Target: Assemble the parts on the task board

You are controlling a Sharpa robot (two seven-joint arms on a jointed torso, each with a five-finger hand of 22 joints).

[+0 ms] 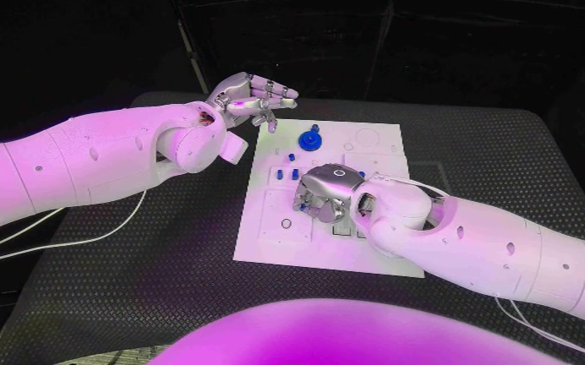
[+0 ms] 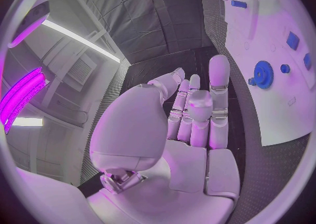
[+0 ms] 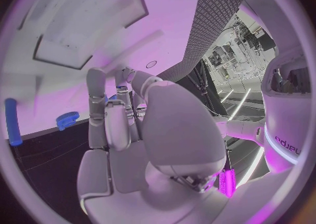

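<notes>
The white task board (image 1: 378, 141) lies in the middle of the black table. A blue gear (image 1: 312, 138) stands near its far edge, also visible in the left wrist view (image 2: 263, 71) and the right wrist view (image 3: 67, 119). Small blue parts (image 1: 287, 173) sit at the board's left side. A blue peg (image 1: 270, 126) lies on the board's right side, behind my right hand. My right hand (image 1: 327, 192) hovers over the board's middle with its fingers curled; what is under them is hidden. My left hand (image 1: 250, 99) hovers beyond the far left corner, holding nothing (image 2: 194, 110).
White cables (image 1: 85, 228) trail over the table on the left. The board (image 2: 289, 103) has several recesses and holes near its front left (image 1: 286, 223). Bare black table mat (image 1: 488, 145) lies to the right of the board.
</notes>
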